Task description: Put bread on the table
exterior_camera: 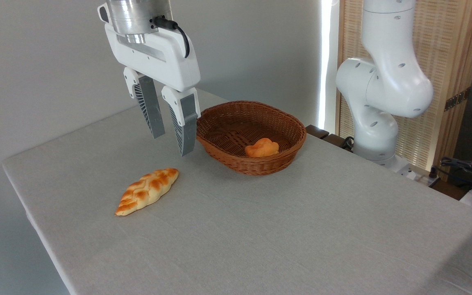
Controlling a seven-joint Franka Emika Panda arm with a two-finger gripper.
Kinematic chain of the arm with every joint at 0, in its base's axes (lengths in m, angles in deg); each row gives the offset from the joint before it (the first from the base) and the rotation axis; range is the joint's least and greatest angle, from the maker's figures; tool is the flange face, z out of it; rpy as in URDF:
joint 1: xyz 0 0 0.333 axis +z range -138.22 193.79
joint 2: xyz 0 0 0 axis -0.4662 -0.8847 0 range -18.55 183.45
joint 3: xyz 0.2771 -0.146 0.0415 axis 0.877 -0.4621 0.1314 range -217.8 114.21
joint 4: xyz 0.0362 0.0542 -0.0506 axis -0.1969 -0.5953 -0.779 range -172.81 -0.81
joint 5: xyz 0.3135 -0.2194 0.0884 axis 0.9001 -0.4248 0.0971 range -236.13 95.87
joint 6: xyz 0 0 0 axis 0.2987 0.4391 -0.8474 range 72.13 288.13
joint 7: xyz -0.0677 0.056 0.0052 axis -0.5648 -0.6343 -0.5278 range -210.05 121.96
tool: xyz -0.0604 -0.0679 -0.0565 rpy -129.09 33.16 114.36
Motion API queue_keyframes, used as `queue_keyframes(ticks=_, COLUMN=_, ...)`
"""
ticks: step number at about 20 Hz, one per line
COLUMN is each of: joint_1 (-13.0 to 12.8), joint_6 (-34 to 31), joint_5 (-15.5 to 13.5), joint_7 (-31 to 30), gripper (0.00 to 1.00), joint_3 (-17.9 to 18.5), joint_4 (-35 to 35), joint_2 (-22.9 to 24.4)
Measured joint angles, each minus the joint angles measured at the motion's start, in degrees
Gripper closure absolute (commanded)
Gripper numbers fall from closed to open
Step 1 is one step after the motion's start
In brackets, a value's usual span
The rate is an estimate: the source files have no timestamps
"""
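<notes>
Sitting inside the wicker basket (219, 123), the bread (262, 148) has its lower edge hidden by the front rim, long axis running roughly left-right. Just left of the basket, the gripper (172, 143) hangs above the table (301, 229), fingers spread, empty; braided loaf (147, 190) lies below-left.

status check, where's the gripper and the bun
Gripper open, empty, hanging above table left of basket. Bun in basket, untouched. Braided loaf on cloth, clear of path.
</notes>
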Motion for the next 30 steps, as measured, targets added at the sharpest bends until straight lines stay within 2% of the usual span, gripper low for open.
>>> queue_keyframes(ticks=7, joint_1=0.0, joint_6=0.0, joint_5=0.0, joint_7=0.0, gripper=0.00, joint_3=-0.2, joint_4=-0.5, joint_2=0.1)
queue_keyframes(ticks=12, joint_1=-0.4, joint_6=1.8, joint_5=0.0, joint_7=0.0, gripper=0.00, joint_3=-0.5, joint_4=-5.9, joint_2=3.7)
queue_keyframes(ticks=23, joint_1=-6.5, joint_6=2.1, joint_5=-0.1, joint_7=0.0, gripper=0.00, joint_3=-0.5, joint_4=-26.1, joint_2=21.9)
queue_keyframes(ticks=26, joint_1=-7.6, joint_6=2.2, joint_5=-0.1, joint_7=0.0, gripper=0.00, joint_3=-0.5, joint_4=-31.4, joint_2=24.6)
queue_keyframes(ticks=30, joint_1=-11.5, joint_6=3.0, joint_5=-0.1, joint_7=0.0, gripper=0.00, joint_3=-0.5, joint_4=-39.6, joint_2=26.8)
